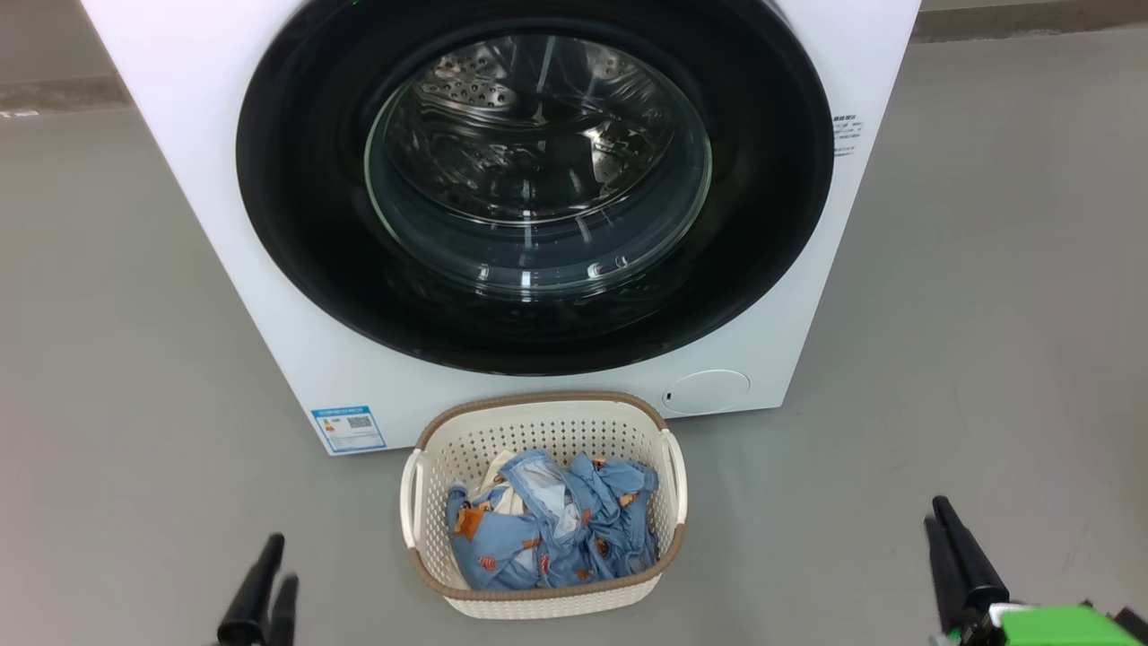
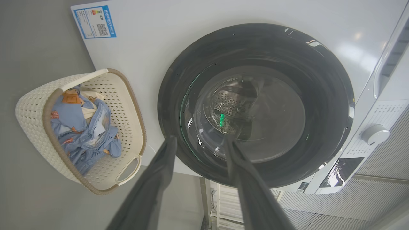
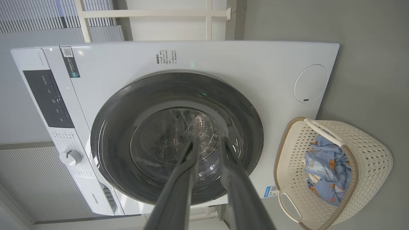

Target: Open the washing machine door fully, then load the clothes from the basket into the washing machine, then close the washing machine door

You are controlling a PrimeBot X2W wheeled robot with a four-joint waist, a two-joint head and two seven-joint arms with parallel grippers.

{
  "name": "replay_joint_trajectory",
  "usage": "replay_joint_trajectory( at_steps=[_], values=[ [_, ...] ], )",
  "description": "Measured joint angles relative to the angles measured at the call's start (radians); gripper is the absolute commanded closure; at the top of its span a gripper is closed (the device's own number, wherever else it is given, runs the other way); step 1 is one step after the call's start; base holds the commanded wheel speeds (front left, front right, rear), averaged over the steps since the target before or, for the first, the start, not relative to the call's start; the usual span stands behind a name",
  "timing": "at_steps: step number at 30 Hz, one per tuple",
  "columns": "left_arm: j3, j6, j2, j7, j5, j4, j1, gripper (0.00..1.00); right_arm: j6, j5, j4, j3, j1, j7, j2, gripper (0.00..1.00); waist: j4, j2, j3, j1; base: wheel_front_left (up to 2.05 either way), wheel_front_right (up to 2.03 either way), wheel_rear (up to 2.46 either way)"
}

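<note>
We had everything left: the black-ringed round glass door [image 1: 538, 170] stood shut at twelve o'clock, light-blue printed clothes [image 1: 556, 529] filled the cream perforated basket [image 1: 538, 399], our left gripper [image 1: 281, 558] and right gripper [image 1: 934, 511] hung open, empty.

A smooth grey floor [image 1: 134, 359] spreads across the head view, matte and faintly scuffed, with a few pale marks toward the right. Along the top edge a darker band [image 1: 54, 91] runs where the floor ends, and a small pale scrap [image 1: 18, 114] lies just below it at the far left. In the right wrist view a white frame [image 3: 153, 13] of straight bars stands in the background, one long bar crossed by narrower posts. Beside it hangs a panel of thin vertical slats [image 3: 32, 16]. A pale grey, finely ribbed wall panel [image 3: 35, 182] covers the lower left of that view.
</note>
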Motion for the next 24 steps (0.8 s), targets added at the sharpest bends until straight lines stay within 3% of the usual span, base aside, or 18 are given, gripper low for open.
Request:
replay_joint_trajectory(
  at_steps=[14, 24],
  values=[
    [-0.022, 0.001, -0.007, -0.036, 0.010, 0.005, 0.020, 0.00, 0.000, -0.014, -0.014, 0.017, 0.016, -0.036, 0.004, 0.00, 0.002, 0.0000, 0.001, 0.0001, 0.00, 0.00, 0.00],
    [-0.030, 0.001, -0.006, -0.063, 0.083, -0.010, 0.020, 0.00, 0.000, -0.138, -0.047, 0.030, 0.016, -0.062, 0.003, 0.00, 0.004, 0.0000, 0.001, 0.0002, 0.00, 0.00, 0.00]
  ],
)
